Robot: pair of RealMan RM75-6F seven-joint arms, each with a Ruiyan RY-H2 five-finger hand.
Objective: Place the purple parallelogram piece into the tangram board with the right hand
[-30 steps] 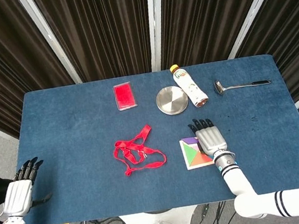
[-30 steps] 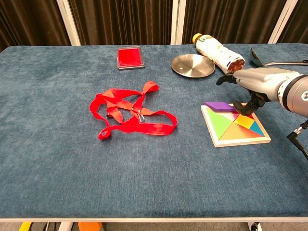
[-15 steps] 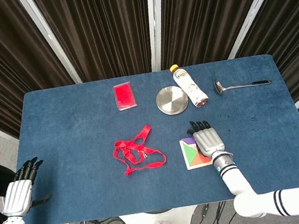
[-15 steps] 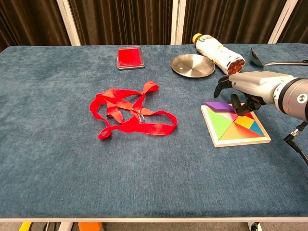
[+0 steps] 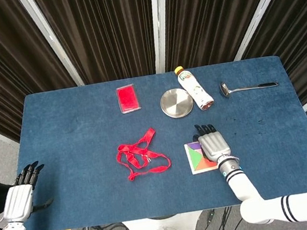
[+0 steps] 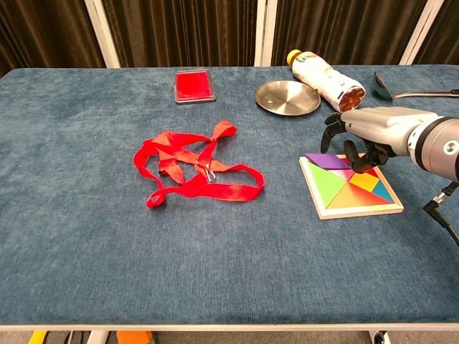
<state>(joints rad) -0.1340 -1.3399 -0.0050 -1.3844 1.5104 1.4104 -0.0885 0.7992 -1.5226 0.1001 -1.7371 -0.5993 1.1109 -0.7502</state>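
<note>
One tangram board, purple parallelogram piece tilted on its far edge; right hand curled above, grip unclear; left hand open, empty.

I'm seeing the worktop wearing a matt, napped blue cloth. The strap is looking like woven red webbing. The round plate is shining as brushed metal, and the ladle too. The tangram board is showing a pale wooden rim, its purple parallelogram piece smooth and matt. My right hand is gleaming grey with black fingers.

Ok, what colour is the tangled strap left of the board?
Red strap, clearest in the chest view.
</note>
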